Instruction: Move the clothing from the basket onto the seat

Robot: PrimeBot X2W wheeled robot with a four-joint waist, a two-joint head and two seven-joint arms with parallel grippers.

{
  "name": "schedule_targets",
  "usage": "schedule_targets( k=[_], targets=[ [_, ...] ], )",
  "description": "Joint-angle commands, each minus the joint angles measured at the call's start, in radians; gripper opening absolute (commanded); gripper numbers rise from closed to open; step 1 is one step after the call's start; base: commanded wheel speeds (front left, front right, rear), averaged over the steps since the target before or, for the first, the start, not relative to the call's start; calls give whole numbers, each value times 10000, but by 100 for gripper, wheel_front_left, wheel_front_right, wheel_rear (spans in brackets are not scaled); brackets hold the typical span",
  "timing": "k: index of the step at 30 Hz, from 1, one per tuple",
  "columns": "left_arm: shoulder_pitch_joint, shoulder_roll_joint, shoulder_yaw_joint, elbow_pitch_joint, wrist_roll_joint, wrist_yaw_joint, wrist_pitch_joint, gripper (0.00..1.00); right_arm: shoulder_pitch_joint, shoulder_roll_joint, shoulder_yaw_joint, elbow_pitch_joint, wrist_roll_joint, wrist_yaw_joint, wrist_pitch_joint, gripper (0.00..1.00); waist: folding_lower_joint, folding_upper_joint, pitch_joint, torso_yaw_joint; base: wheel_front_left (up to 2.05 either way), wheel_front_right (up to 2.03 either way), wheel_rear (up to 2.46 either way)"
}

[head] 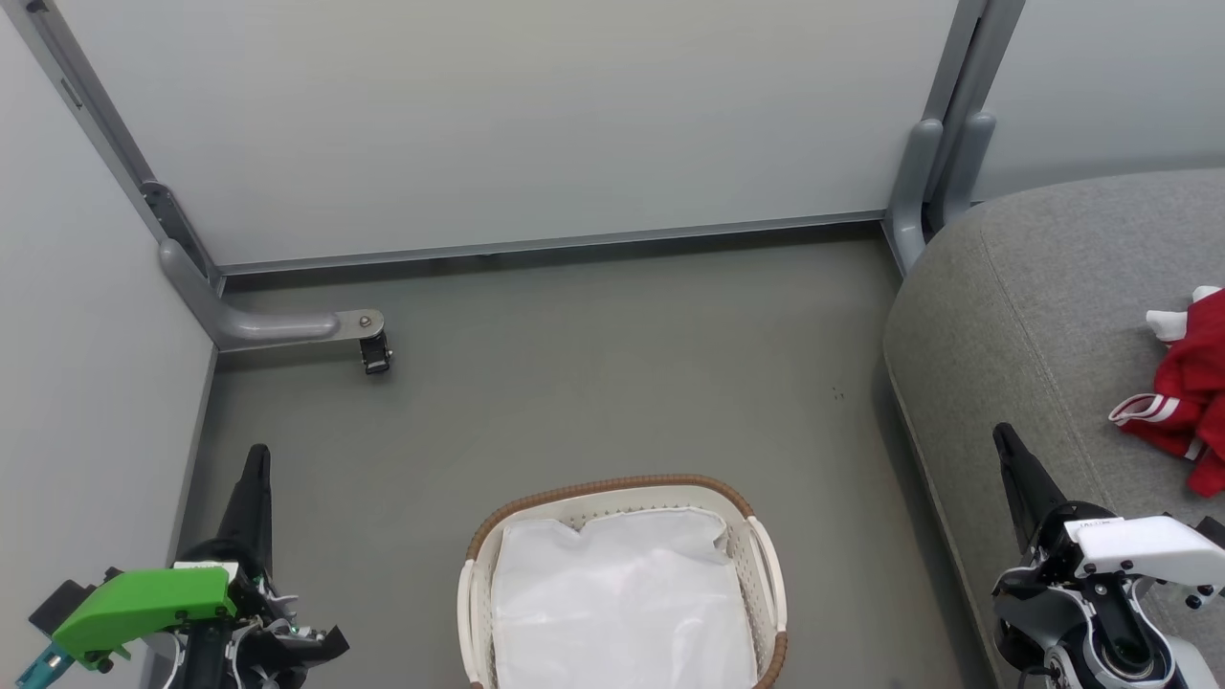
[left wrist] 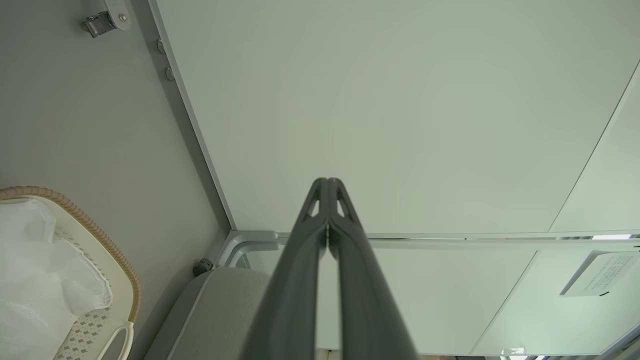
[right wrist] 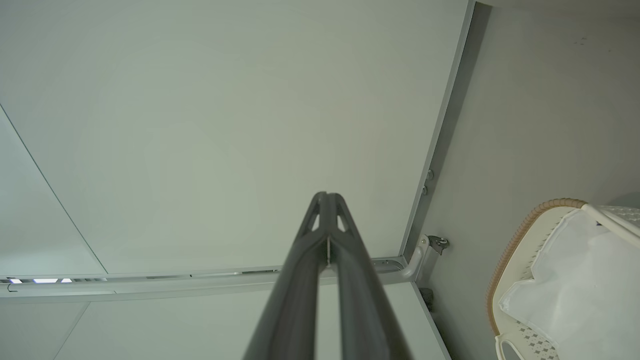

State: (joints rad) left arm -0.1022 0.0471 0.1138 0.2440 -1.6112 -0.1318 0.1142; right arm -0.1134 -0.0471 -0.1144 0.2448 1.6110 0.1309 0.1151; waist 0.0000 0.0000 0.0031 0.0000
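The red clothing (head: 1189, 392), with white stripe trim and a white cuff, lies bunched on the grey seat (head: 1034, 316) at the right edge of the head view. The oval cream basket (head: 766, 565) with a brown woven rim stands on the floor at bottom centre, and its white liner (head: 622, 603) shows with no red fabric in sight. My left gripper (head: 256, 455) is shut at the lower left, well left of the basket. My right gripper (head: 1003, 435) is shut over the seat's front edge, left of the clothing. Both wrist views show the fingertips pressed together, left gripper (left wrist: 327, 182) and right gripper (right wrist: 326, 196).
Pale partition panels (head: 517, 124) close off the back and left. A grey metal foot with a caster (head: 375, 356) juts onto the floor at the left, and a frame post (head: 924, 182) stands by the seat's back corner. Grey floor (head: 612, 383) lies between basket and wall.
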Motion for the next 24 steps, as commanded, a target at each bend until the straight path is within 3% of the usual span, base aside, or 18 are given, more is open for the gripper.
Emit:
schedule_targets(
  k=[1, 24],
  targets=[
    [-113, 59, 20, -10, -34, 21, 32, 0, 109, -59, -16, -31, 41, -3, 14, 0, 0, 0, 0, 0, 0, 0, 0],
    [-112, 59, 19, -10, -34, 21, 31, 0, 109, -59, -16, -31, 40, -3, 13, 0, 0, 0, 0, 0, 0, 0, 0]
  ],
)
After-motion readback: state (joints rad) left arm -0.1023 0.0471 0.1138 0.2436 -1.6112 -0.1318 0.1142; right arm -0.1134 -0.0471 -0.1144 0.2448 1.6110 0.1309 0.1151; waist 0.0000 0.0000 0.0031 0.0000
